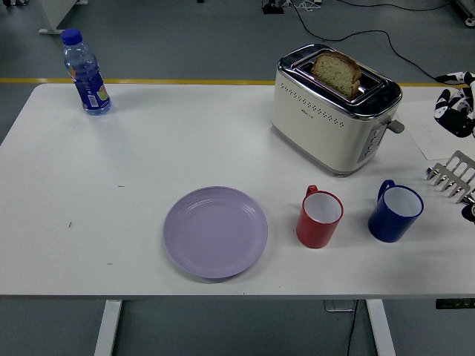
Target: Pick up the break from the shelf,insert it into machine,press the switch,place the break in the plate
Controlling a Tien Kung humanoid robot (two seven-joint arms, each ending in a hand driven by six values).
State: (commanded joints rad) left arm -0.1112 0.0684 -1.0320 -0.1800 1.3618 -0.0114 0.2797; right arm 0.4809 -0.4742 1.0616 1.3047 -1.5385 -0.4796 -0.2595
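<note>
Bread slice seated upright in the slot of the toaster, top protruding. Right hand at the right frame edge, beyond the toaster lever; finger state not discernible. Left hand out of view.

Next: press lever straight down, likely.

Clearance: red mug and blue mug near the toaster front; rack at the counter right edge; plate unobstructed.

The right hand is showing only at the picture's right edge, level with the toaster and well apart from it on the toaster's right. It is black with white patches, cut off by the frame, and touching nothing. Whether its fingers are curled or spread is not clear. The left arm is not showing.
</note>
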